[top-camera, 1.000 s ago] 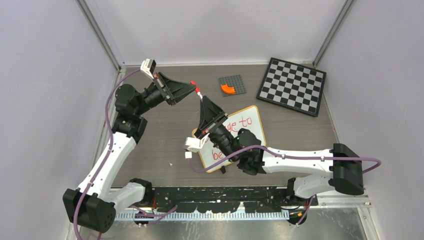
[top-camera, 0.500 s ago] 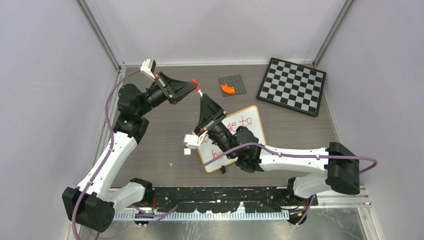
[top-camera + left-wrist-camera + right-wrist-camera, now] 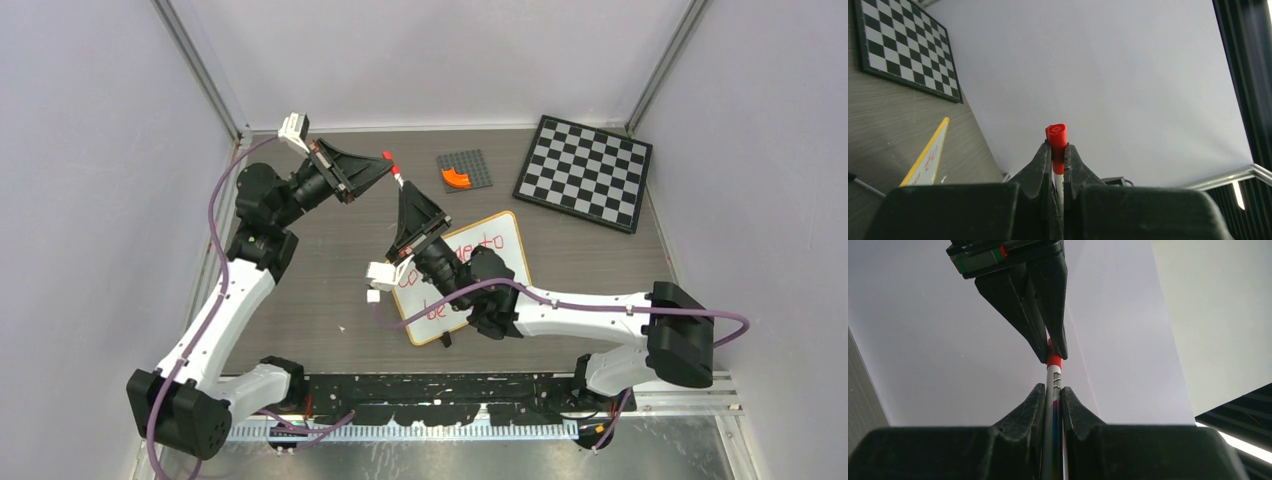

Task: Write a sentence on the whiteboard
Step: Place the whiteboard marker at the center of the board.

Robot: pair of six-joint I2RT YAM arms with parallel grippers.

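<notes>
The left end effector (image 3: 1057, 150) pinches the red cap (image 3: 1056, 135). The right end effector (image 3: 1052, 390) is clamped on the marker (image 3: 1054, 371) barrel. The whiteboard (image 3: 507, 266) lies on the desk (image 3: 330, 260) beneath the right arm (image 3: 580, 305), its sentence (image 3: 487, 243) partly hidden.

The right arm (image 3: 580, 305) covers the middle of the sentence (image 3: 488, 243) on the whiteboard (image 3: 510, 265); only letters toward its 1 and 7 o'clock show.

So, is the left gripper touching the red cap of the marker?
Touching. In the left wrist view, both fingers of the left gripper press against the sides of the red cap, with no gap on either side.
</notes>
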